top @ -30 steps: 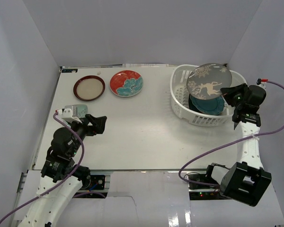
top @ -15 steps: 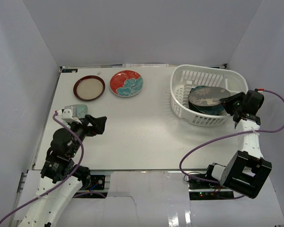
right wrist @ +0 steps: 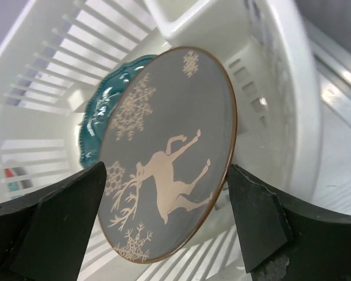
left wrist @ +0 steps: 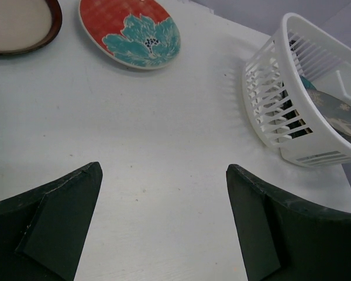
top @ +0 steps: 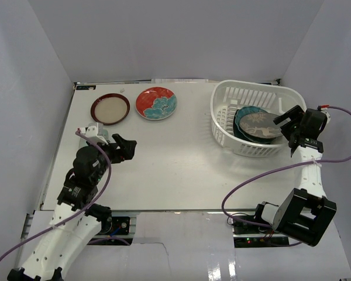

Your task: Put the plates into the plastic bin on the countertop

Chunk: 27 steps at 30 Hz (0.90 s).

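The grey deer-print plate [top: 261, 124] lies tilted inside the white plastic bin [top: 222, 111], resting on a teal scalloped plate [top: 241, 120]. My right gripper [top: 286, 120] hangs at the bin's right rim, open. In the right wrist view the deer plate [right wrist: 169, 152] sits just beyond the spread fingers of the right gripper [right wrist: 167, 170], over the teal plate [right wrist: 102, 117]. A dark-rimmed cream plate [top: 110, 109] and a red-teal floral plate [top: 155, 103] lie on the countertop [top: 175, 164] at the far left. My left gripper [top: 126, 149] is open and empty over the left side.
Grey panels wall the countertop on three sides. In the left wrist view the floral plate [left wrist: 131, 32] and cream plate [left wrist: 17, 23] lie ahead of the left gripper [left wrist: 164, 170], with the bin [left wrist: 269, 88] to the right. A purple cable loops beside the right arm [top: 307, 175].
The right gripper opened and let go of the deer plate, which went from upright above the bin to lying inside it. The left arm shifted slightly forward.
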### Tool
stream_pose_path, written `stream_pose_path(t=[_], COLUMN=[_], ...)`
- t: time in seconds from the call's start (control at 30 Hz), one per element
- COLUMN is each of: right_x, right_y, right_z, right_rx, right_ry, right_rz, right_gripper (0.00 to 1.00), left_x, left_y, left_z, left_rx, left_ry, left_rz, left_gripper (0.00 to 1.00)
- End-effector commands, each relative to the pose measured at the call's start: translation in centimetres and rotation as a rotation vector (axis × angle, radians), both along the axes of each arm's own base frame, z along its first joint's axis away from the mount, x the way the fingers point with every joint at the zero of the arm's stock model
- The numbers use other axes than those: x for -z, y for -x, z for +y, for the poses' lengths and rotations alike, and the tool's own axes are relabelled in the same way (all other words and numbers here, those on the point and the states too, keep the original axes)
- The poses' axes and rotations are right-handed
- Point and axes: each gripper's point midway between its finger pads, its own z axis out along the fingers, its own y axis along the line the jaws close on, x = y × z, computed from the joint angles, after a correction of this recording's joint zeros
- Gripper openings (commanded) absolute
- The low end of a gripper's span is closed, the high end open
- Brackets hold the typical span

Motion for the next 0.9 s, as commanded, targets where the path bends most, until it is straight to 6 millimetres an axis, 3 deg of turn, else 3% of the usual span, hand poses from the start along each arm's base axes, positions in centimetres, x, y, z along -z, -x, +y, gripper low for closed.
stream_pose_path(t=[0.0, 0.07, 0.13, 0.17, 0.2, 0.27, 0.33, 0.43, 0.57, 0.6, 0.67, 0.7, 0.77, 0.87], right_x=[0.5, -0.2, 0.4, 0.2, 1.5, 2.0, 2.2, 3.1, 4.6, 4.4, 3.2, 2.3, 2.1, 0.4], right_y=[1.5, 0.8, -0.3, -0.4, -0.7, -1.0, -1.1, -1.3, -1.1, -1.2, -1.8, -2.3, -2.5, -2.4], right_z=[-2.2, -1.6, 0.3, 0.6, 1.0, 1.4, 1.6, 2.4, 2.5, 2.8, 3.6, 3.9, 4.7, 5.3], right_rx=[0.055, 0.015, -0.098, -0.120, -0.140, -0.162, -0.166, -0.185, -0.176, -0.174, -0.202, -0.214, -0.251, -0.268], right_ry=[0.132, 0.132, 0.106, 0.098, 0.097, 0.102, 0.098, 0.072, 0.066, 0.048, 0.034, 0.029, -0.003, -0.023], right_rz=[0.100, 0.060, 0.073, 0.118, 0.175, 0.195, 0.180, 0.197, 0.278, 0.262, 0.195, 0.169, 0.173, 0.150], right_gripper=[0.90, 0.90, 0.90, 0.90, 0.90, 0.90, 0.98, 0.80, 0.79, 0.79, 0.64, 0.62, 0.64, 0.77], left_x=[-2.3, -1.4, -1.1, 0.1, 0.6, 1.3, 1.7, 2.6, 3.5, 4.1, 3.7, 4.3, 4.4, 5.9], left_y=[-1.3, -2.7, -3.6, -4.4, -4.5, -5.3, -6.1, -7.4, -9.2, -9.6, -10.6, -11.0, -11.7, -12.8], left_z=[-1.6, -2.5, -3.6, -4.0, -4.7, -5.5, -5.3, -5.0, -4.7, -4.6, -4.1, -4.1, -4.1, -4.0], left_rx=[0.036, 0.039, 0.054, 0.048, 0.066, 0.077, 0.040, -0.025, -0.092, -0.111, -0.154, -0.162, -0.173, -0.183], left_ry=[0.068, 0.084, 0.129, 0.132, 0.163, 0.186, 0.214, 0.234, 0.242, 0.236, 0.233, 0.227, 0.236, 0.246], left_rz=[-0.013, 0.036, 0.074, 0.119, 0.149, 0.171, 0.168, 0.184, 0.213, 0.227, 0.214, 0.229, 0.236, 0.280], left_gripper=[0.98, 0.98, 0.98, 0.98, 0.98, 0.98, 0.98, 0.97, 0.96, 0.95, 0.95, 0.95, 0.95, 0.95])
